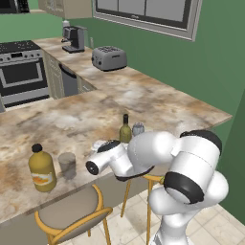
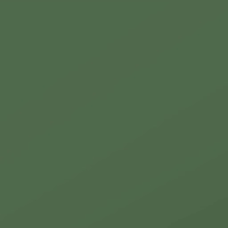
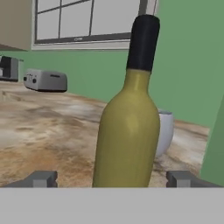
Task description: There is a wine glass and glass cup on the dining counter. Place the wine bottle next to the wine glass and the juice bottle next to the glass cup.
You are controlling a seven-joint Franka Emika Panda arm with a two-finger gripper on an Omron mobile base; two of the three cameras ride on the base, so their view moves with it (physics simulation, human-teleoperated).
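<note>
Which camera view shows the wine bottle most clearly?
The hand view is best: the wine bottle stands upright, close and central, from black top to lower body, with the wine glass behind it. In the left base view, the bottle is small and far, its base hidden behind the arm. The right base view gives plain green.

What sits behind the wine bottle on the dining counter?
Behind the wine bottle, the wine glass peeks out; the bottle covers most of its bowl and its stem.

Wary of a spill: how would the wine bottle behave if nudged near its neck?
The wine bottle is tall and slim, so it would probably tip. Its smooth body looks slippery. The wine glass close behind could get struck.
</note>
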